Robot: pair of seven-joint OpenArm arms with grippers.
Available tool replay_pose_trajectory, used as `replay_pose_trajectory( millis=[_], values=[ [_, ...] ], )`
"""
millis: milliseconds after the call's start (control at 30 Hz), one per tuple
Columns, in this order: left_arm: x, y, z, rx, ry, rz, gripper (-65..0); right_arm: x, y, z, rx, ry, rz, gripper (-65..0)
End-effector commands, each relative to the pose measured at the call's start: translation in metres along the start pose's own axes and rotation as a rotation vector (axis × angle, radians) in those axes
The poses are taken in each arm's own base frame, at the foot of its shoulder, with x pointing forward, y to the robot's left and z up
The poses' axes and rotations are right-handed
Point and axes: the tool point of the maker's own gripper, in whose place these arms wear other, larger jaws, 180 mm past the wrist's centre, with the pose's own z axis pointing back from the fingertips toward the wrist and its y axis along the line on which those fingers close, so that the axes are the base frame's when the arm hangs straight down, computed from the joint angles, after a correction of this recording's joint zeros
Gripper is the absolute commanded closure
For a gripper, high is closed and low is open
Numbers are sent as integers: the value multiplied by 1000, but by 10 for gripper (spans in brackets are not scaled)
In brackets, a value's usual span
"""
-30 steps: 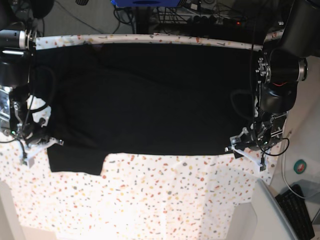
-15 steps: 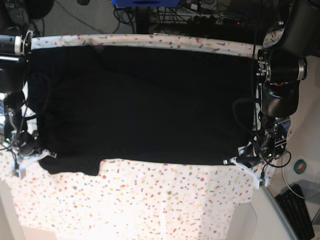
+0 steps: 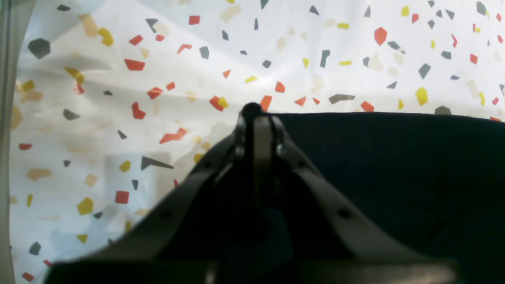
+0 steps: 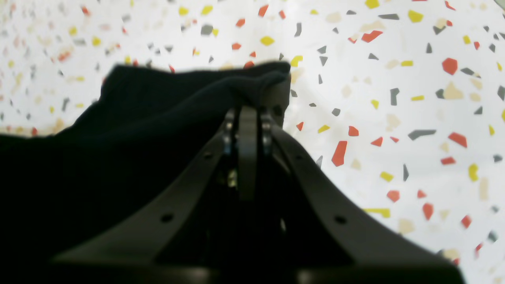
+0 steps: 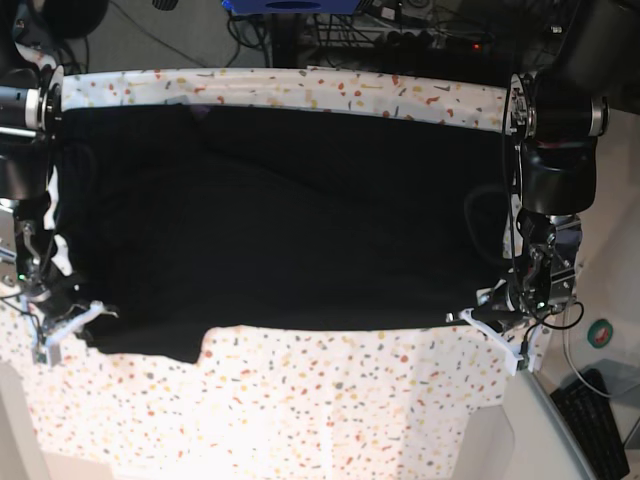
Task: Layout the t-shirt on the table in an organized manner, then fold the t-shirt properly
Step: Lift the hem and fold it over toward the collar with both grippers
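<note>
The t-shirt [image 5: 290, 215] reads as one flat black mass from the base view; no print can be made out, and seams and sleeves barely separate from the body. Its left margin merges with the dark right arm there. In the right wrist view the far part of the counter [image 4: 59, 35] is blurred, and the shirt runs off the left edge. The left claw [image 3: 252, 112] tips are dark against the cloth, so how much cloth lies between them is not clear.

A black t-shirt [image 5: 290, 220] lies spread across the speckled white tabletop [image 5: 300, 410], stopping short of its far edge.
</note>
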Motion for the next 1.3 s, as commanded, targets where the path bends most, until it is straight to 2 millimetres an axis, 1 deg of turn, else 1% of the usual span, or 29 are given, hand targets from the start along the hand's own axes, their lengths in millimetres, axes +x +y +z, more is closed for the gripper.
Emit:
replay_pose_trajectory(
  millis=[0,67,100,133,200,267,333,400,433,500,567,667,767,833,933,1000,1067,1167,1267],
  values=[
    [26,3,5,6,-62,1,0,27,-3,-1,0,-69,30,0],
    [30,2,6,4,-73,0,0,20,6,-5,8,-69,56,0],
    [28,2,7,4,-71,-2,0,18,8,-6,10,-71,70,0],
    [23,3,6,4,-65,-3,0,17,8,-6,8,-67,87,0],
    [26,1,9,2,-79,-9,0,12,7,-6,4,-54,105,0],
    [21,0,12,-1,-80,-17,0,10,5,-5,0,-48,113,0],
    [24,10,21,10,-100,23,0,3,4,-3,-1,-38,117,0],
    [28,23,33,27,-122,74,0,-1,4,-2,-2,-32,115,0],
    [29,26,38,32,-129,81,0,-2,4,-2,-2,-31,115,0],
    [30,21,44,27,-139,54,0,-3,4,-2,-1,-29,116,0],
    [26,18,49,25,-142,31,0,-6,4,-1,-2,-27,118,0],
    [23,23,56,34,-155,23,0,-1,7,8,2,-66,151,0],
    [15,24,58,37,-145,15,0,-3,10,18,1,-40,193,0],
    [6,23,59,37,-114,10,0,-4,12,24,-2,-13,218,0],
    [-4,21,66,36,-81,-7,0,-2,18,36,-1,-11,259,0],
    [-9,19,72,34,-76,-22,0,-5,20,44,-3,8,282,0],
    [-17,18,77,33,-69,-36,0,-11,20,49,-9,46,296,0],
    [-35,18,81,35,-25,-46,0,-25,19,54,-15,98,305,0],
    [-47,18,87,36,-11,-61,0,-36,19,61,-15,117,312,0]
  ],
)
